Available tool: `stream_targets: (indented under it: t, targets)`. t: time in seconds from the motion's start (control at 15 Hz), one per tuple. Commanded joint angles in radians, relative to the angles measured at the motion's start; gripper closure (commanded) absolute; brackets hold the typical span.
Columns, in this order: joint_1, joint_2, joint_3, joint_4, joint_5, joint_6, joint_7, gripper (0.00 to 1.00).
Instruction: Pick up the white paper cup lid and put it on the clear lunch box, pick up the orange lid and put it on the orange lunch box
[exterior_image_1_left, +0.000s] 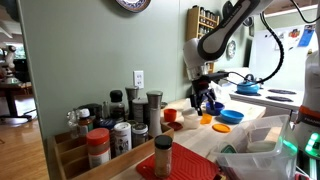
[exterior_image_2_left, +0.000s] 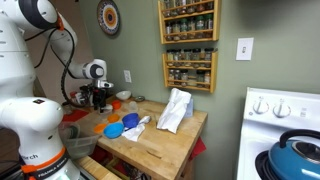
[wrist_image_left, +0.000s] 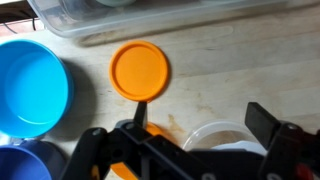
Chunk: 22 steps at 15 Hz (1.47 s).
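A Franka arm (exterior_image_1_left: 215, 40) bends over a wooden tabletop (exterior_image_1_left: 255, 128) in an exterior view, its jaws hanging just above a cluster of dishes. Two blue bowls (exterior_image_1_left: 230, 120) sit at about 4 o'clock from the jaws, and spice jars (exterior_image_1_left: 120, 135) crowd the near edge. In an exterior view taken past the robot's white base, the arm (exterior_image_2_left: 75, 65) stands at 9 o'clock of the frame and the blue bowls (exterior_image_2_left: 120, 125) lie at 5 o'clock from the jaws. A heap of crumpled white material (exterior_image_2_left: 175, 110) slumps at mid-table, and the task's pieces are too small here to tell apart. In the wrist view the jaws enter from 6 o'clock and stand wide apart, gripping nothing. The orange lid (wrist_image_left: 140, 70) lies flat on bare wood at centre, toward 12 o'clock from the jaws and just clear of a light blue bowl (wrist_image_left: 30, 85) at 9 o'clock. The clear lunch box (wrist_image_left: 170, 18) runs along the 12 o'clock edge. The white paper cup lid (wrist_image_left: 222, 135) lies at 5 o'clock, partly hidden by the jaws. A sliver of orange (wrist_image_left: 152, 128) under them is too hidden to name.
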Motion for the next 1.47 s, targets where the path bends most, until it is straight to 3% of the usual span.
stream_targets:
  t: [0.0, 0.33, 0.73, 1.4]
  targets:
    - [-0.002, -0.048, -0.002, -0.027, 0.019, 0.013, 0.013, 0.00]
    - [-0.008, -0.105, 0.001, -0.033, 0.057, 0.038, 0.010, 0.00]
    - [-0.011, -0.020, 0.000, 0.043, 0.030, 0.091, -0.018, 0.00]
    - [0.000, 0.119, -0.024, 0.147, -0.024, 0.070, -0.050, 0.00]
